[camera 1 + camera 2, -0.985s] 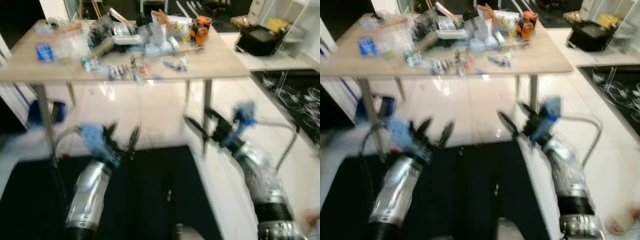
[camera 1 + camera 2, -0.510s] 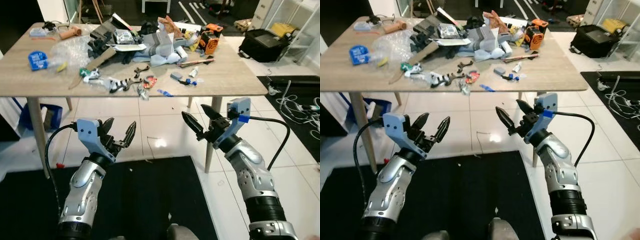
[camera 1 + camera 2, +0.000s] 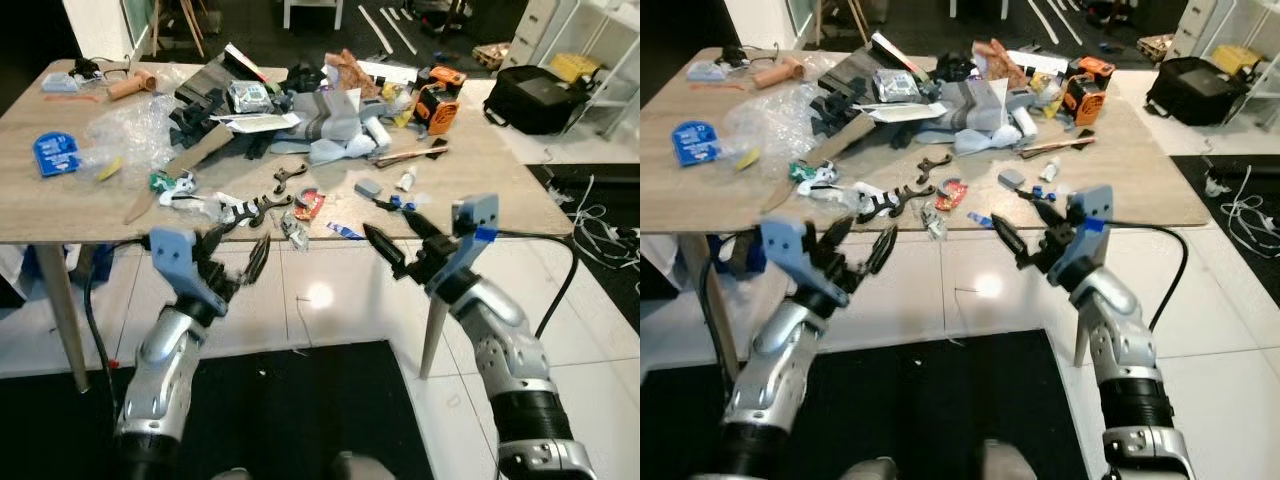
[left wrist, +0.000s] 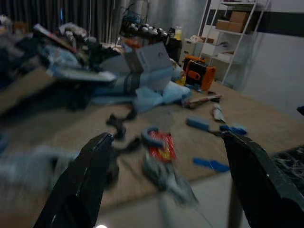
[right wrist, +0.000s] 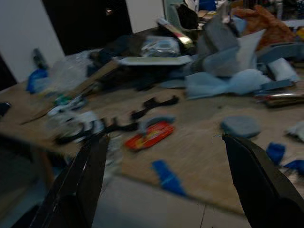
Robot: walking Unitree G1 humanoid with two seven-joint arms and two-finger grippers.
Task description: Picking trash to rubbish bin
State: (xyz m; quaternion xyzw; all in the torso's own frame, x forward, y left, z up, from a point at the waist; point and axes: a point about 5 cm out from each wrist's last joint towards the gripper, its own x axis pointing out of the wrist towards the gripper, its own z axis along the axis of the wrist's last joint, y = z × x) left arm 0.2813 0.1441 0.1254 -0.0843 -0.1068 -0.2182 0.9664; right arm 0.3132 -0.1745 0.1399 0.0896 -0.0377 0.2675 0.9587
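Jaws spread, short of table trash

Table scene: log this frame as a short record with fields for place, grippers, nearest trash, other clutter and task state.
place: wooden table on white tile floor, black mat below the robot
left gripper: open, raised at the table's near edge, holding nothing
right gripper: open, raised at the near edge, holding nothing
nearest trash: red wrapper, blue scrap, black clips
other clutter: clear plastic bag, blue pack, orange tool, grey cloth
off table: black bag on the floor to the right
task state: nothing picked yet
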